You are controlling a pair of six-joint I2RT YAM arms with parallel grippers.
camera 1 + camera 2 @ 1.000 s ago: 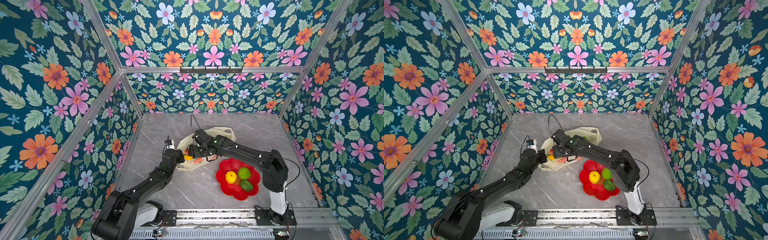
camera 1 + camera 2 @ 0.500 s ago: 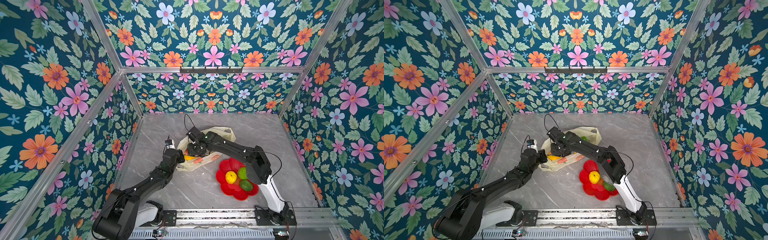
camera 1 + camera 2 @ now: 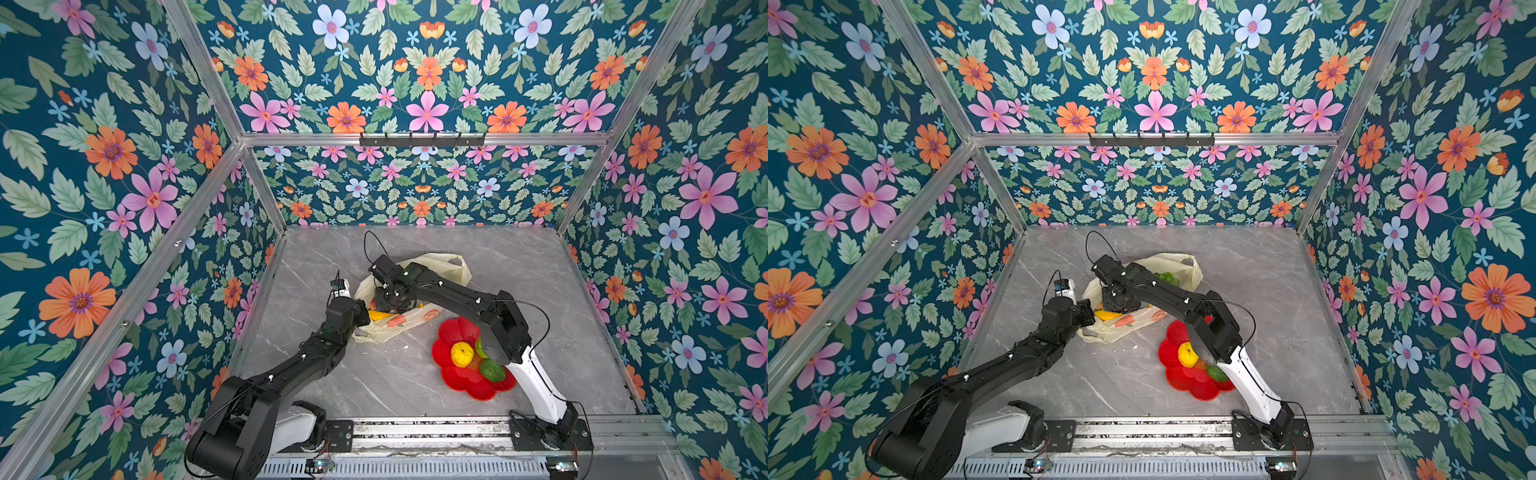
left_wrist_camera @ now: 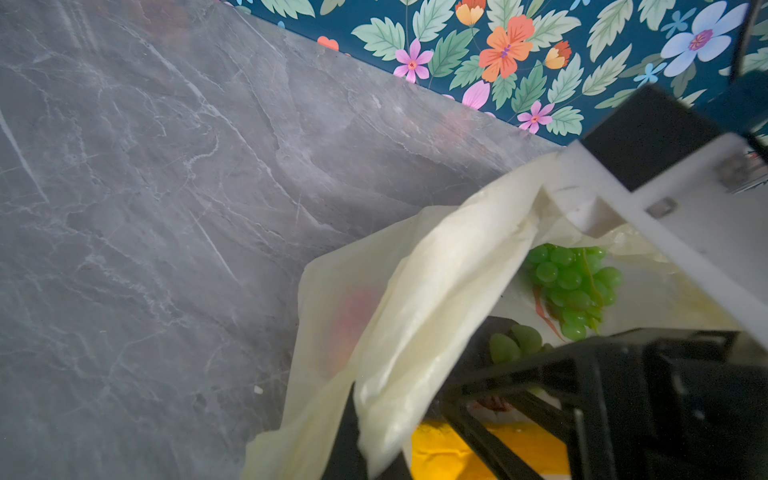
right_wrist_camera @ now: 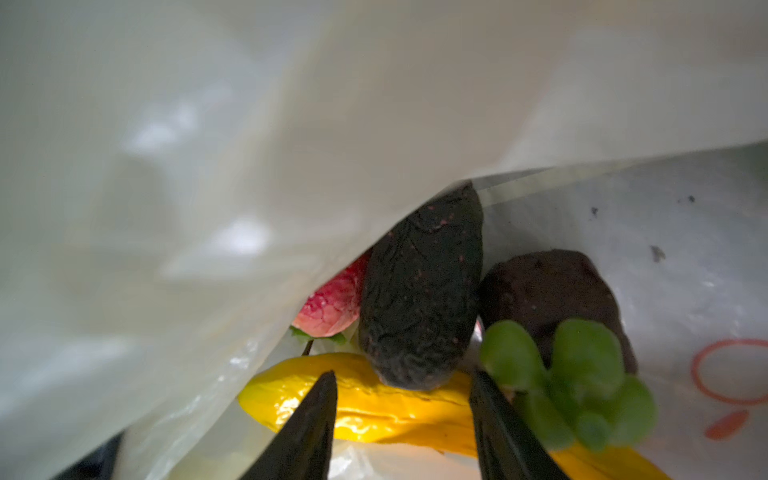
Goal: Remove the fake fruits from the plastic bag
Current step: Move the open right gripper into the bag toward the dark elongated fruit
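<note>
The pale-yellow plastic bag [image 3: 444, 266] [image 3: 1179, 266] lies at mid-table. My left gripper [image 3: 365, 309] [image 4: 374, 432] is shut on the bag's edge, lifting the film off the mouth. My right gripper [image 3: 390, 305] [image 5: 401, 376] is inside the bag with its jaws apart. It hovers just over a yellow banana [image 5: 374, 407], and the tip of a dark avocado [image 5: 419, 299] lies between its fingertips without touching them. Beside these lie a second dark fruit [image 5: 548, 299], a red strawberry [image 5: 332, 303] and green grapes [image 5: 582, 374]. A larger grape bunch [image 4: 573, 286] sits deeper in.
A red flower-shaped plate [image 3: 457, 332] [image 3: 1173, 336] stands right of the bag, partly under my right arm. It holds a yellow lemon [image 3: 462, 354] and two green fruits [image 3: 492, 371]. Floral walls enclose the grey marble table [image 3: 374, 374] on three sides.
My right arm has reached further left and deeper into the bag, and its jaws have narrowed. The left arm and its hold on the bag have not moved.
</note>
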